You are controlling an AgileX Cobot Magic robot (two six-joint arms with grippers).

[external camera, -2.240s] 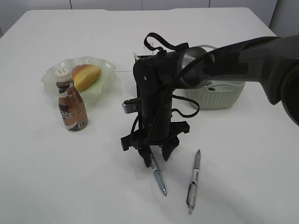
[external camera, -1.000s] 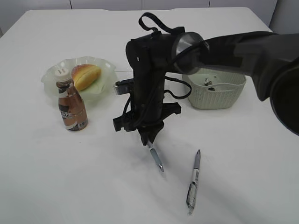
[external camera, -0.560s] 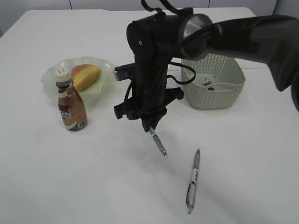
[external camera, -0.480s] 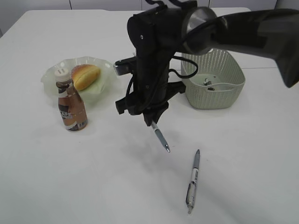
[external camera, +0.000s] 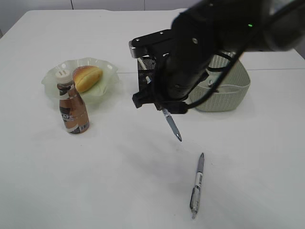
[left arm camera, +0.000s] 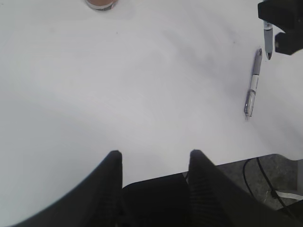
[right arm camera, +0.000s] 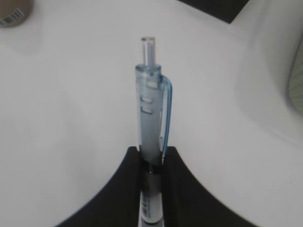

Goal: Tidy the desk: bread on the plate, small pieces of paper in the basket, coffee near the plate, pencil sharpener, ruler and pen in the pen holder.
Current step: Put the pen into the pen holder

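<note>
My right gripper (external camera: 163,108) (right arm camera: 152,155) is shut on a clear blue-clip pen (external camera: 172,126) (right arm camera: 151,113) and holds it tilted in the air above the table, just in front of the black mesh pen holder (external camera: 144,71). A second grey pen (external camera: 197,185) (left arm camera: 253,84) lies on the table at the front right. The bread (external camera: 87,77) lies on the green plate (external camera: 51,78), with the coffee bottle (external camera: 73,108) standing in front of it. My left gripper (left arm camera: 154,156) is open and empty over bare table. No ruler or sharpener can be made out.
A pale woven basket (external camera: 231,98) stands behind the right arm at the back right, with small items inside. The right arm hides most of the pen holder. The table's front edge shows in the left wrist view (left arm camera: 227,165).
My right gripper closed on the pen on the table, lifted it off the surface, and carried it up. The other pen stayed put.
</note>
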